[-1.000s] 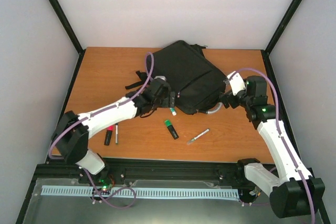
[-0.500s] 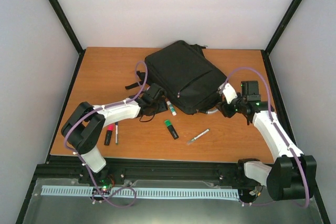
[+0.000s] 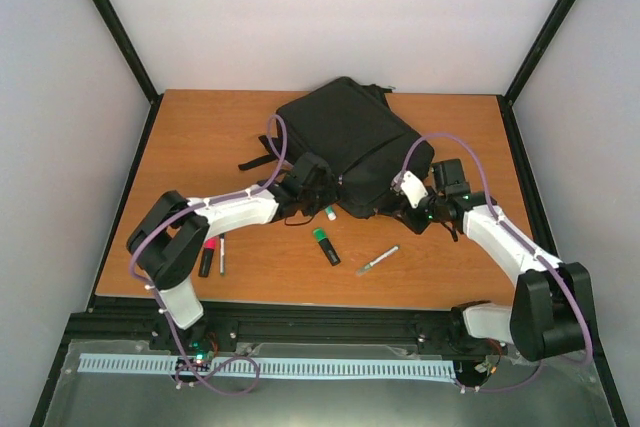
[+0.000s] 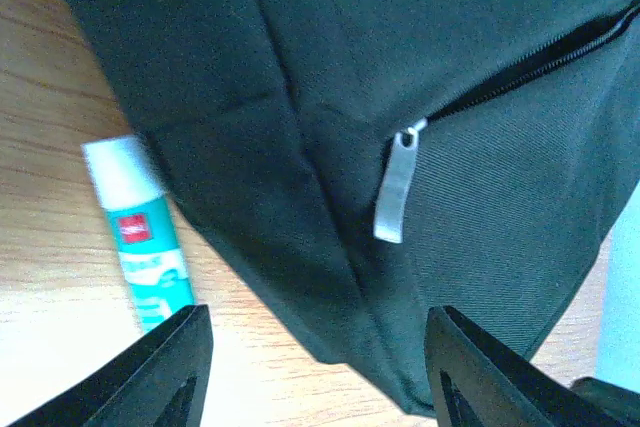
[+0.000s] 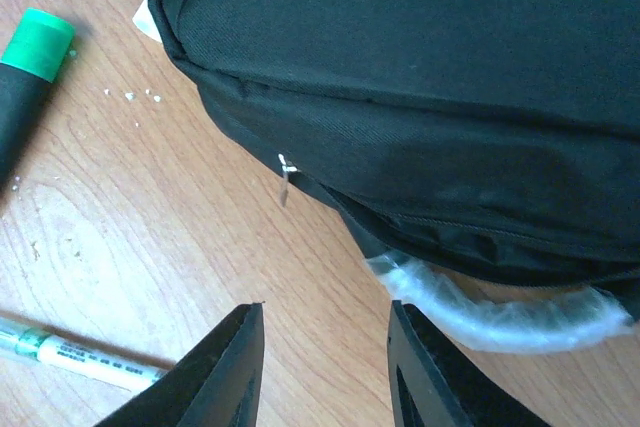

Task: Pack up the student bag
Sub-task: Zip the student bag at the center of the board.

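Observation:
The student bag (image 3: pixel 350 142) is a large black backpack lying flat at the back middle of the table. My left gripper (image 3: pixel 318 185) is at its near left edge and stands open. In the left wrist view the bag's lower edge (image 4: pixel 330 277) lies between the fingers (image 4: pixel 170 367), unclamped, with a grey zip pull (image 4: pixel 393 192) just ahead. My right gripper (image 3: pixel 402 209) is at the bag's near right corner, open over bare wood (image 5: pixel 325 362). A small zip pull (image 5: pixel 285 177) and the pale loop handle (image 5: pixel 500 312) lie ahead of it.
A teal glue stick (image 3: pixel 329 212) (image 4: pixel 140 237) lies against the bag's near edge. A green-capped highlighter (image 3: pixel 326 246) and a white pen (image 3: pixel 377 260) lie in front. A red marker (image 3: pixel 207 257) and a thin pen (image 3: pixel 222 255) sit at the front left.
Both grippers have narrowed from wide open. The right gripper moved left and nearer along the bag's front edge. The left went back, then returned to the bag. The bag lies as before.

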Robot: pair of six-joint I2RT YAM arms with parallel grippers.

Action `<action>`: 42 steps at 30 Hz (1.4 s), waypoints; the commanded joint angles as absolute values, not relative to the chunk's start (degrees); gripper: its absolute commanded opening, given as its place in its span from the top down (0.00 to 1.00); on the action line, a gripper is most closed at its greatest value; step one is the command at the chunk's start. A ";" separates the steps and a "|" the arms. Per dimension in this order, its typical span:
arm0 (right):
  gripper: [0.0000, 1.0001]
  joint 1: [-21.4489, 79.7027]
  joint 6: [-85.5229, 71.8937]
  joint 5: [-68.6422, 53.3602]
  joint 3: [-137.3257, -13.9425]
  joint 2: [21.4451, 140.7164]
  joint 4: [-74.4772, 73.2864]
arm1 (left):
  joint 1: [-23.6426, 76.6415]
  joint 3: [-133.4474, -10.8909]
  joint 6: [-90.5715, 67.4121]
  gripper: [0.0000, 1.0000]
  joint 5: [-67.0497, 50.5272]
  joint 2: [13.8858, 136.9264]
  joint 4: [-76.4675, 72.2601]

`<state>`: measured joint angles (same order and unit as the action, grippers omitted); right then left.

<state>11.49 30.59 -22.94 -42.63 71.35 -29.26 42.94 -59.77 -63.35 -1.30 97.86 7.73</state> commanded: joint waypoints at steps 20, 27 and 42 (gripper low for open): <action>0.68 17.92 26.91 -20.46 -44.99 79.27 -23.57 | 46.22 -69.72 -68.67 0.99 -9.97 108.06 -0.44; 0.61 18.46 25.76 -17.88 -45.16 81.81 -21.97 | 46.23 -71.04 -68.25 0.99 -10.80 107.60 -0.01; 0.62 18.52 23.84 -16.82 -45.80 86.09 -18.72 | 46.23 -72.42 -68.02 0.99 -11.78 107.02 1.23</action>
